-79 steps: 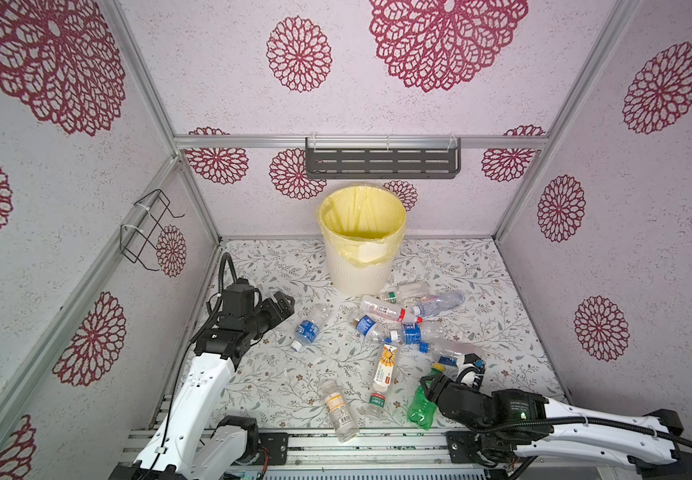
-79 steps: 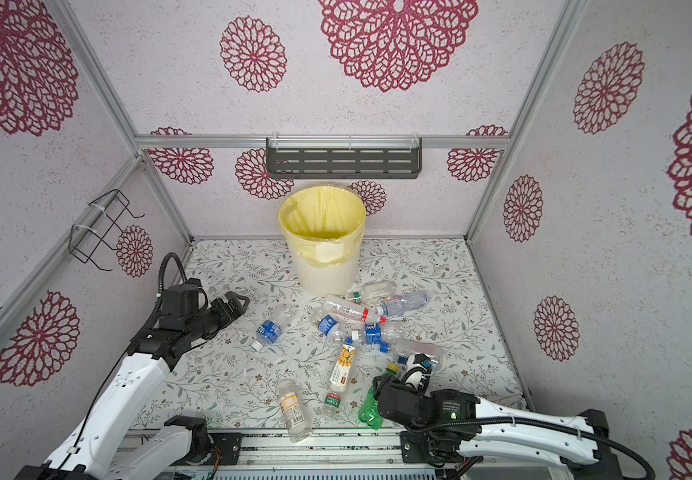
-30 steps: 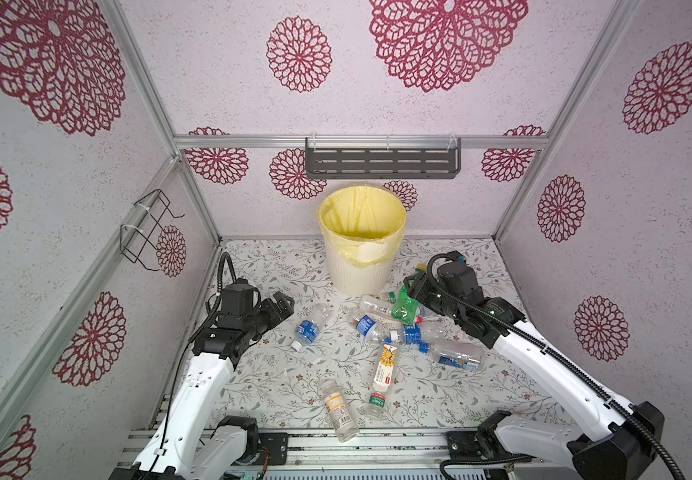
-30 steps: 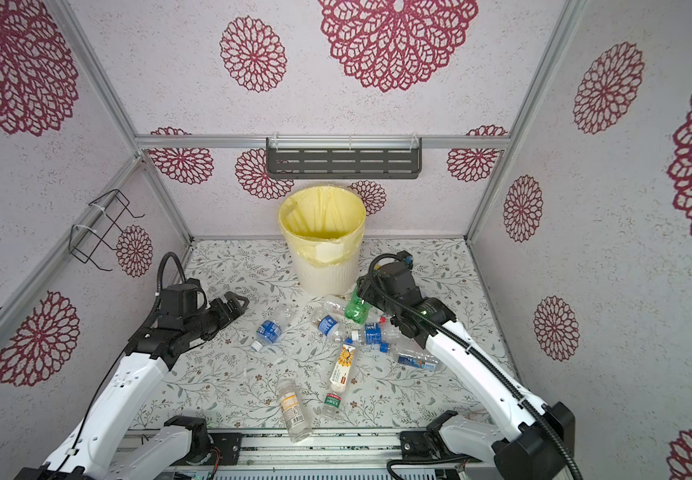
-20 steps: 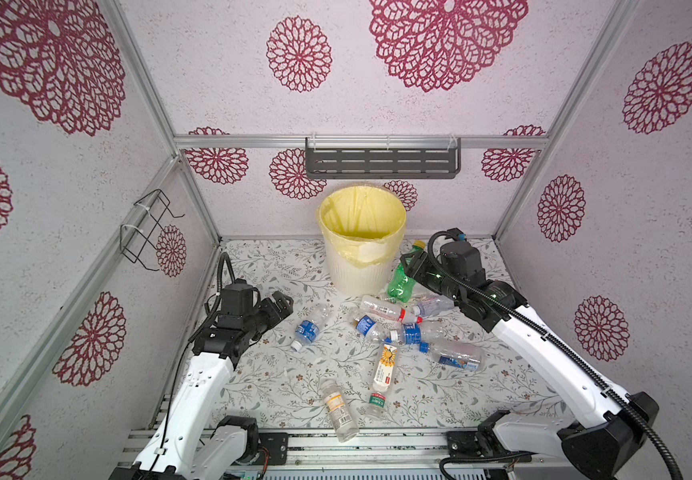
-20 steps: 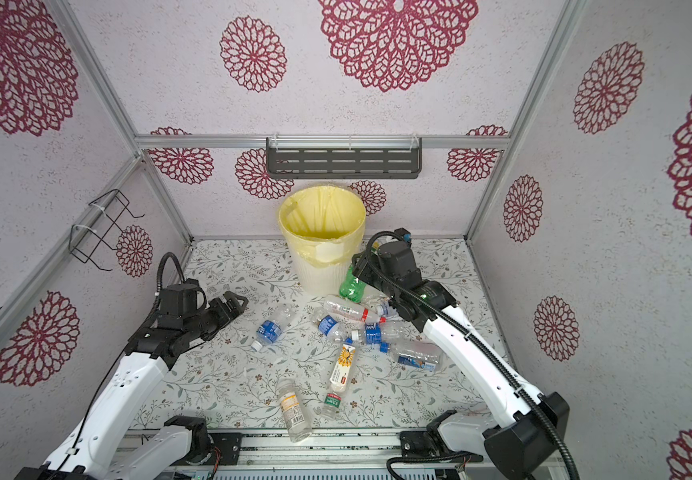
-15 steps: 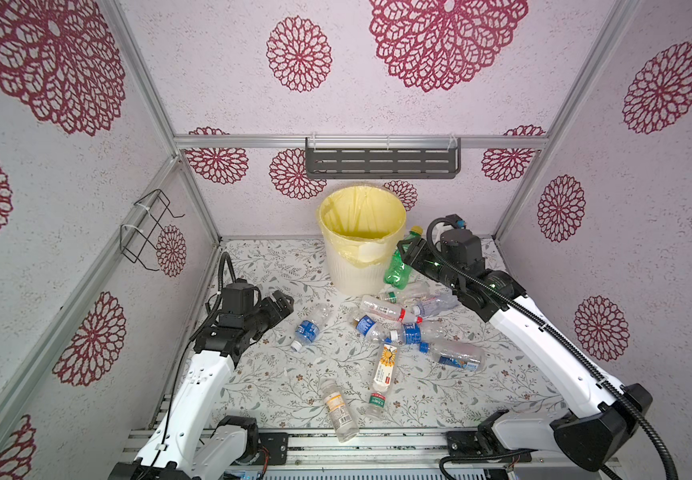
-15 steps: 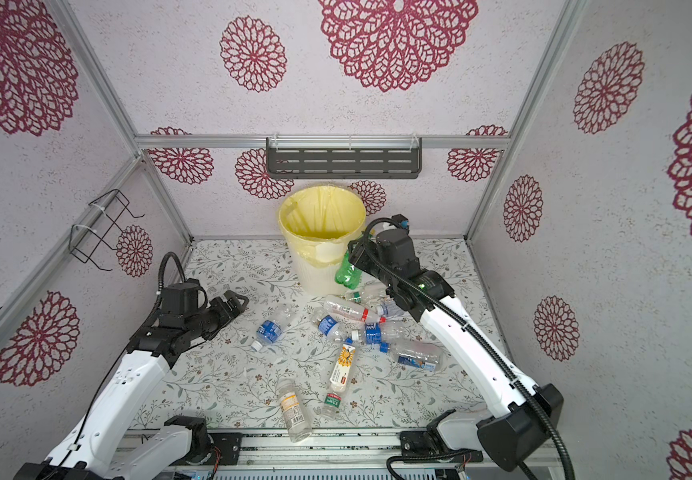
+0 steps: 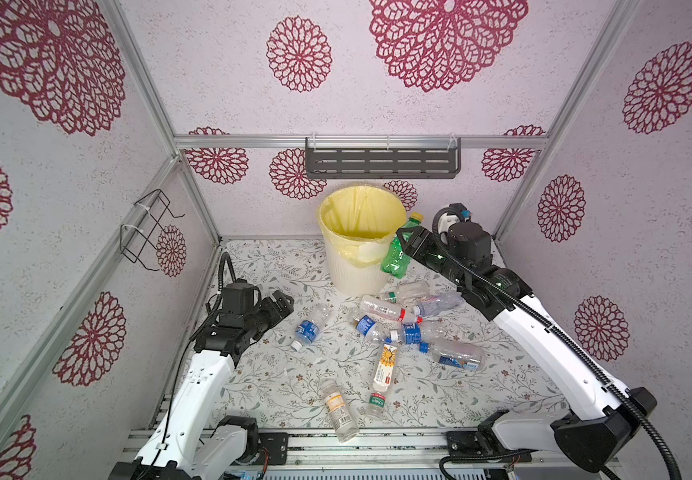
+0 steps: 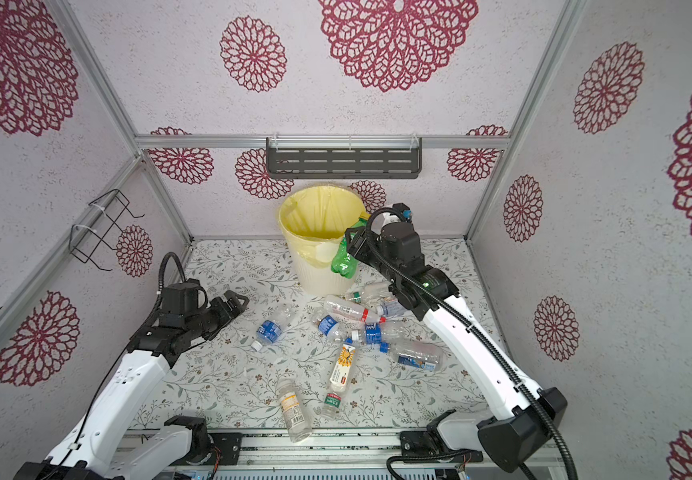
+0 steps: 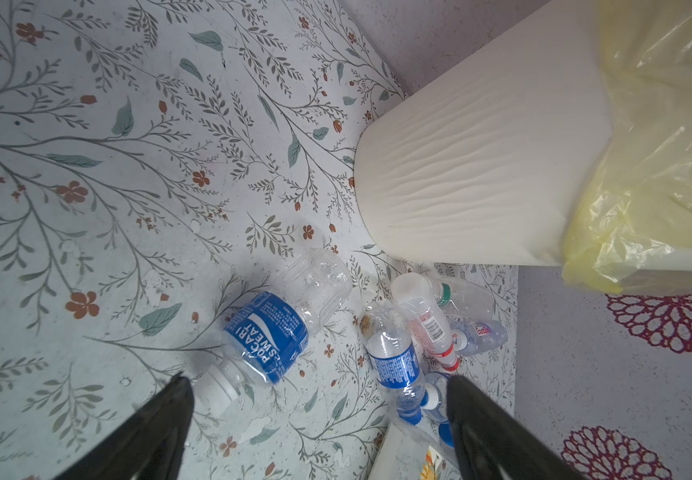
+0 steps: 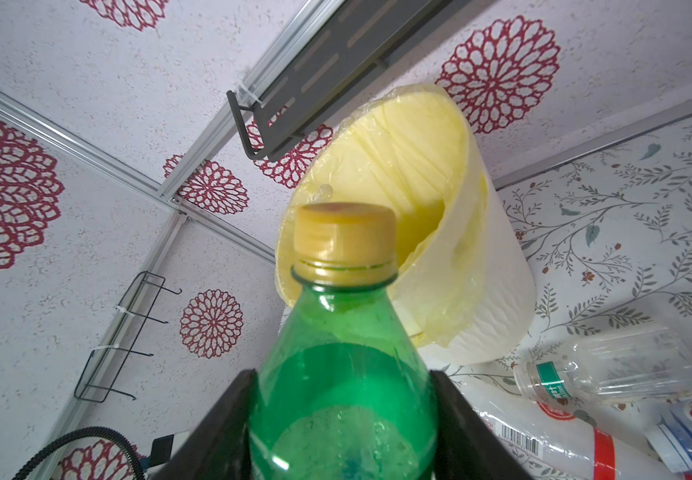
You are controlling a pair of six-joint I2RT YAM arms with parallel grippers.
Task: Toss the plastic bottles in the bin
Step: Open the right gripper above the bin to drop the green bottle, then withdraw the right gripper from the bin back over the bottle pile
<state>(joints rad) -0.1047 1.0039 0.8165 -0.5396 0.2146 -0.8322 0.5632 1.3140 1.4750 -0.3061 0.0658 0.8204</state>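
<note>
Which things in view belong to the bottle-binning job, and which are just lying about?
Job: green bottle, held by the right gripper; loose bottles; bin.
Lying about: grey wall shelf; wire rack.

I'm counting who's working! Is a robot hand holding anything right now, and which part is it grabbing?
The right hand grips the green bottle by its upper body, just below the shoulder. The left hand is open and holds nothing.

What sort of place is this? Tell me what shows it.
Probably a robot test booth, not a home: patterned wall panels in an aluminium frame, two arms mounted on a front rail, and plastic bottles strewn beside a bin.
</note>
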